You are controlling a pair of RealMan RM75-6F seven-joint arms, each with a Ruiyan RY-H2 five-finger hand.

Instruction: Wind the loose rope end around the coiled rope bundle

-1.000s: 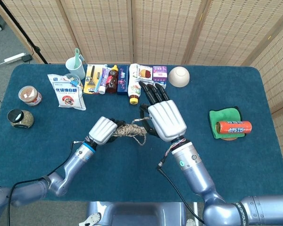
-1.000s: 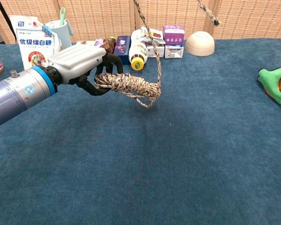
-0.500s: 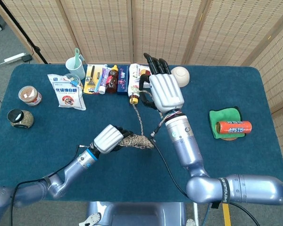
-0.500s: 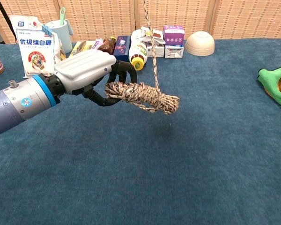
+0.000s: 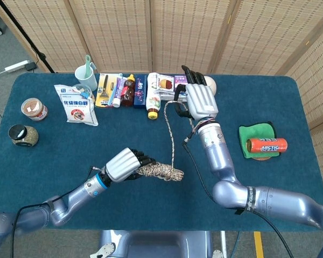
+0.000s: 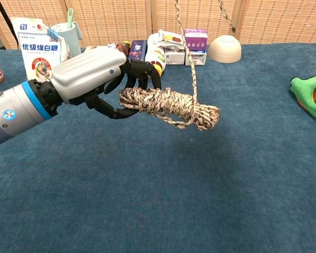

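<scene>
My left hand (image 5: 125, 164) (image 6: 97, 79) grips one end of the coiled rope bundle (image 5: 161, 172) (image 6: 171, 105) and holds it level above the blue table. From the bundle the loose rope end (image 5: 171, 134) (image 6: 188, 47) runs taut, straight up to my right hand (image 5: 198, 101), which is raised high over the back of the table and pinches the strand near the top. In the chest view the right hand is out of frame and only the strand shows.
A row of bottles and boxes (image 5: 140, 88), a white bowl (image 6: 225, 48), a cup (image 5: 86, 78) and a white bag (image 5: 74, 103) line the far edge. Two jars (image 5: 33, 109) stand at the left. An orange can on a green cloth (image 5: 265, 144) lies at the right.
My right hand has moved toward the far edge, drawing the loose end taut. My left hand has carried the bundle nearer the front edge and a little to the right.
</scene>
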